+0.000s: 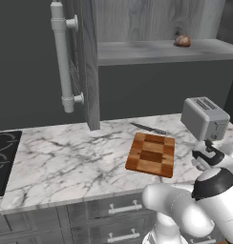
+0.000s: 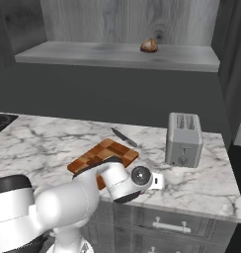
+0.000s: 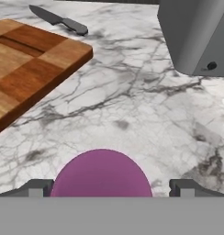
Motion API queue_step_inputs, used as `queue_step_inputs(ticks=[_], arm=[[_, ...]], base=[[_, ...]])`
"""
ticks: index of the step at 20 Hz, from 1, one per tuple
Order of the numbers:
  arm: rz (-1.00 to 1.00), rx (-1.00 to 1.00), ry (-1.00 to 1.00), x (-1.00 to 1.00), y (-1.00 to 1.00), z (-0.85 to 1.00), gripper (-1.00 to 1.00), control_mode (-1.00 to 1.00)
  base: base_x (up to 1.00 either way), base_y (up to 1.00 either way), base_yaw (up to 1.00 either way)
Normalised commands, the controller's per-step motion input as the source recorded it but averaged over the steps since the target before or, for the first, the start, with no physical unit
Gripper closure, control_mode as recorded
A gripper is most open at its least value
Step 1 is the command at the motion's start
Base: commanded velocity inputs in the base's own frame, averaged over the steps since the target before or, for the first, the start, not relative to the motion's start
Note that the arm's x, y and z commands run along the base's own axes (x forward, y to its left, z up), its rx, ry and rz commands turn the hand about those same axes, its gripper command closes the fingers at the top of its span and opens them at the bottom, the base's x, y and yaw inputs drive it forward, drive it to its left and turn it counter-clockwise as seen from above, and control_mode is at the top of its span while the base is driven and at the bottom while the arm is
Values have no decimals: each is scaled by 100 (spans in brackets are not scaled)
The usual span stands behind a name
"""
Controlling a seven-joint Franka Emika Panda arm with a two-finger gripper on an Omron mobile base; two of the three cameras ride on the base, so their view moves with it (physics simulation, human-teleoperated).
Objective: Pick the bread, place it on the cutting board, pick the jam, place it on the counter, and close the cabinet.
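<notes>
The jam [image 3: 101,176], a pink-purple jar, stands on the white marble counter [image 3: 132,101] between my fingertips. My gripper [image 3: 112,188] is open, with a gap between the jar and the right fingertip [image 3: 187,187]. The hand [image 1: 208,156] hangs low over the counter, between the cutting board [image 1: 152,153] and the toaster. The checkered cutting board [image 3: 26,59] lies bare to the jar's left. The bread [image 1: 183,41] sits on the cabinet shelf [image 1: 156,51], far right. The cabinet door [image 1: 87,62] stands open, its long bar handle [image 1: 61,57] facing me.
A grey toaster [image 1: 204,116] stands at the right end of the counter, close to my hand. A dark knife [image 1: 147,127] lies behind the board. The black stovetop [image 1: 4,157] is at the far left. Grey drawers [image 1: 123,209] run under the counter's front edge.
</notes>
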Motion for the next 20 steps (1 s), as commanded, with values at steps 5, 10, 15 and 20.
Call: queue_step_inputs(ticks=[5,10,15,20], arm=[[0,0,0,0,0,15,-100,-100],[0,0,0,0,0,19,-100,-100],[0,0,0,0,0,22,-100,-100],[0,0,0,0,0,23,-100,-100]], base=[[0,0,0],[0,0,0],[0,0,0],[0,0,0]])
